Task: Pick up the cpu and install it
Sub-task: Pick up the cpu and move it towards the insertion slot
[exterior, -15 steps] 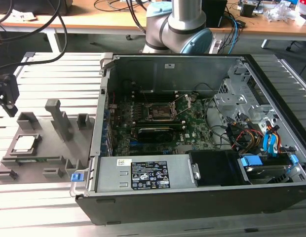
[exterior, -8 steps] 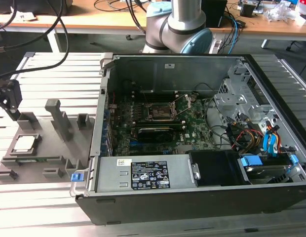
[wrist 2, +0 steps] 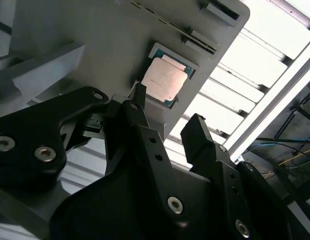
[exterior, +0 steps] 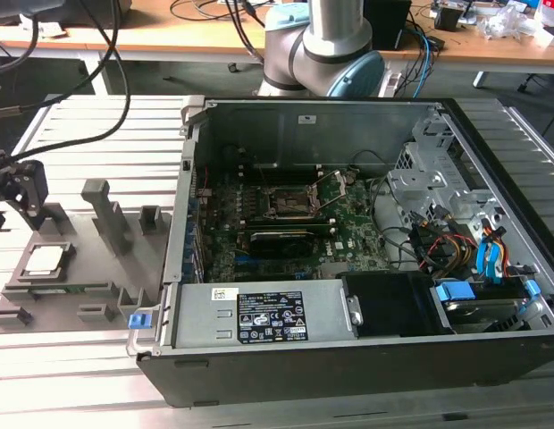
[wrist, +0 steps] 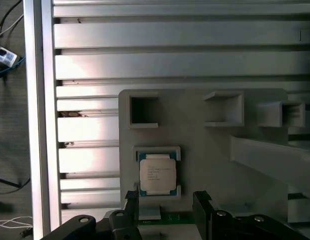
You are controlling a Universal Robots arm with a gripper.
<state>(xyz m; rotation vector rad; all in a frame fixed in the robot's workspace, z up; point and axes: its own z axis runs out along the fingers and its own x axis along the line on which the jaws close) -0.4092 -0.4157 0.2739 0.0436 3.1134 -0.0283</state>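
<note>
Operator: Closest to my wrist cameras is the gripper, its black fingers partly open with nothing between them.

Colleague: And the cpu?

Operator: I see the cpu lying flat in a shallow pocket of the grey tray, silver top up, just beyond the fingertips. The gap between them is wider than the chip. I can't tell whether either finger touches the tray.

Colleague: What about the wider scene?

Operator: Taking the tray as my mark in the exterior view, the gripper hangs over its end on the exterior view's left, with the chip just beside it. Upright grey posts rise from the tray's middle. The open computer case stands just off the tray on the exterior view's right. Inside it I make out the motherboard's dark square socket, well apart from the tray.
</note>
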